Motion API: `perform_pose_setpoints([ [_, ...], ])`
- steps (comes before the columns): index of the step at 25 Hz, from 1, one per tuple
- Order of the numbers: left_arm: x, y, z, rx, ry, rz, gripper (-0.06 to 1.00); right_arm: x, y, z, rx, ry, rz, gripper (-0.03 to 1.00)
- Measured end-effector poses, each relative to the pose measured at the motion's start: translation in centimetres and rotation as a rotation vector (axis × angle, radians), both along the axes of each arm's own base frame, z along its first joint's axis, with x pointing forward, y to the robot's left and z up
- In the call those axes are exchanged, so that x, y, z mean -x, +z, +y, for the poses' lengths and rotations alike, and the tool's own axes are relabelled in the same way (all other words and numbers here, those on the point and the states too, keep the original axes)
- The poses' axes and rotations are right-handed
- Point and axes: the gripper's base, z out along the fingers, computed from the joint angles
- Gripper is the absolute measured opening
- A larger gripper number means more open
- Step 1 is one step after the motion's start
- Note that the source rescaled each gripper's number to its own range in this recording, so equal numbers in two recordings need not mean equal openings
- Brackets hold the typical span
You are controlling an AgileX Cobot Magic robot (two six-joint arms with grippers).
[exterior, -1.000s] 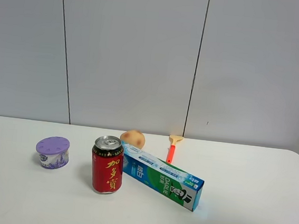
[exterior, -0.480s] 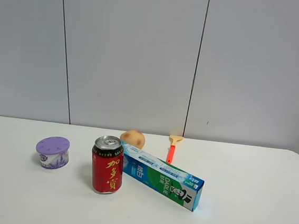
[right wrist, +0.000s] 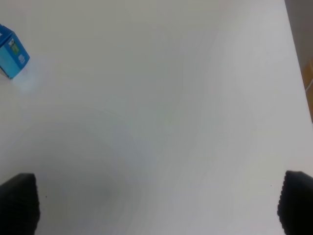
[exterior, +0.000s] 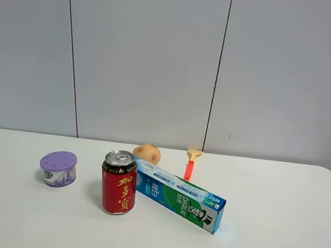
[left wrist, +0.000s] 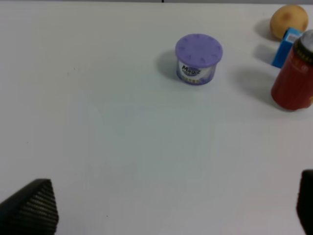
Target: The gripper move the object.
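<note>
The red drink can (exterior: 118, 182) with gold characters and a silver top stands upright on the white table (exterior: 273, 228), left of centre. It also shows at the edge of the left wrist view (left wrist: 293, 78). Neither gripper shows in the exterior high view. In the left wrist view my left gripper (left wrist: 168, 215) is open, with only its black fingertips (left wrist: 29, 208) showing, well short of the can. In the right wrist view my right gripper (right wrist: 156, 205) is open and empty over bare table, far from the can.
A purple-lidded cup (exterior: 58, 168) stands left of the can. A blue-green toothpaste box (exterior: 179, 194) lies just right of the can, and its end shows in the right wrist view (right wrist: 12, 51). A potato (exterior: 147, 153) and an orange-handled tool (exterior: 190, 164) lie behind.
</note>
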Motion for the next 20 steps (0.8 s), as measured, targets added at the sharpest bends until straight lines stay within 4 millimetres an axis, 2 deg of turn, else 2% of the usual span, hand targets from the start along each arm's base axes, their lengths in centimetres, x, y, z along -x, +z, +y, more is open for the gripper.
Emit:
perform_pose_setpoints([
  [7, 0.0, 0.0, 0.0, 0.000, 0.000, 0.000, 1.00, 1.7, -0.3, 0.2, -0.004, -0.010, -0.077, 0.99],
  [16, 0.0, 0.0, 0.0, 0.000, 0.000, 0.000, 1.00, 2.0, -0.5, 0.1, -0.003, -0.034, -0.087, 0.98],
  [20, 0.0, 0.0, 0.0, 0.000, 0.000, 0.000, 1.00, 3.5, -0.4, 0.3, 0.007, -0.032, -0.181, 0.97],
])
